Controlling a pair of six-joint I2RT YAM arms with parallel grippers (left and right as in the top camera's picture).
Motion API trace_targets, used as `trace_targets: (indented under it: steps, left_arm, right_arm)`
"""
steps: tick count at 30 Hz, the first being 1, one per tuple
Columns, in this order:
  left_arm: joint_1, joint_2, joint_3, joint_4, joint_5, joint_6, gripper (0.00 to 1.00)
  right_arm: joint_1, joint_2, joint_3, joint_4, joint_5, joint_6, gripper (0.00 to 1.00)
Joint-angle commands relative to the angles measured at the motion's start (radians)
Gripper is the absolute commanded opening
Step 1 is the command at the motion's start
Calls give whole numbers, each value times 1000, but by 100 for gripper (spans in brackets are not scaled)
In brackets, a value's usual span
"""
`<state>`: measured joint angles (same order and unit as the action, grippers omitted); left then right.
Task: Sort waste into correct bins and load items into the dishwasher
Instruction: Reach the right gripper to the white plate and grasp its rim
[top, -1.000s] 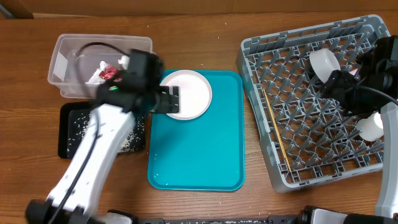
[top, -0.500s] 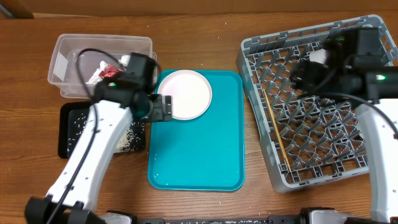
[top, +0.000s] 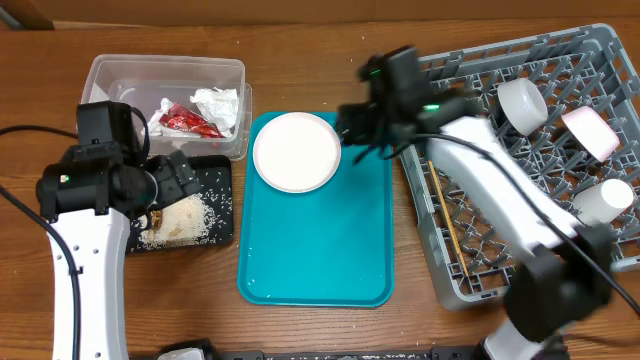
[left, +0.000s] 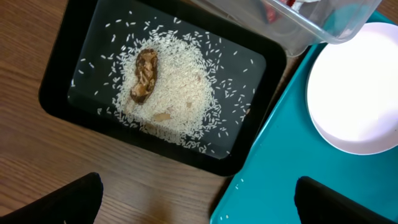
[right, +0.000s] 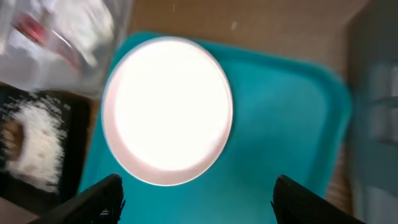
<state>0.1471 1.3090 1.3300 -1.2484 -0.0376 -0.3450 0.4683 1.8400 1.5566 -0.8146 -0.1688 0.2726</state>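
A white plate (top: 296, 150) lies at the far end of the teal tray (top: 320, 250). My right gripper (top: 347, 126) reaches over from the dishwasher rack (top: 500, 250) and hovers open beside the plate's right rim. In the right wrist view the plate (right: 166, 109) lies just ahead of the open gripper (right: 199, 199). My left gripper (top: 172, 175) hangs open over the black bin (top: 222, 170), which holds rice (left: 177, 87) and a brown scrap (left: 144, 74). The clear bin (top: 110, 80) contains a napkin (top: 218, 103) and a red wrapper (top: 185, 120).
Three white cups (top: 522, 102) (top: 590, 132) (top: 600, 200) and a pair of chopsticks (top: 443, 215) rest in the rack. A few rice grains dot the teal tray's edge (left: 239, 180). The right arm stretches across the rack's left side.
The left arm drew back from the plate to above the black bin. The right arm swung left out of the rack to the plate's right rim.
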Motion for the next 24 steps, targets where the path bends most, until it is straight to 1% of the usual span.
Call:
trace_targets:
  steps: [1, 5, 8, 9, 12, 16, 18, 19, 24]
  left_arm:
    - [3, -6, 8, -4, 13, -18, 100]
    - [3, -6, 8, -4, 13, -18, 100]
    - [3, -6, 8, -4, 13, -18, 100]
    - [3, -6, 8, -3, 13, -18, 100]
    - [3, -6, 8, -3, 13, -18, 100]
    - [3, -6, 8, -5, 13, -18, 100]
    - [3, -6, 8, -4, 13, -18, 100]
    - [3, -6, 8, -4, 13, -18, 100]
    - [3, -6, 8, -4, 13, -18, 100]
  right_arm:
    - [33, 113, 12, 22, 76, 81, 79]
    - [48, 220, 12, 47, 74, 143, 74]
    - [51, 283, 12, 39, 56, 155, 65]
    - [53, 293, 12, 35, 55, 155, 63]
    - [52, 311, 12, 13, 56, 154, 45]
    - [47, 311, 12, -26, 82, 155, 16]
    - [39, 311, 12, -54, 81, 155, 7]
    - [33, 309, 12, -66, 81, 155, 4]
    - [-12, 273, 32, -152, 82, 139, 4]
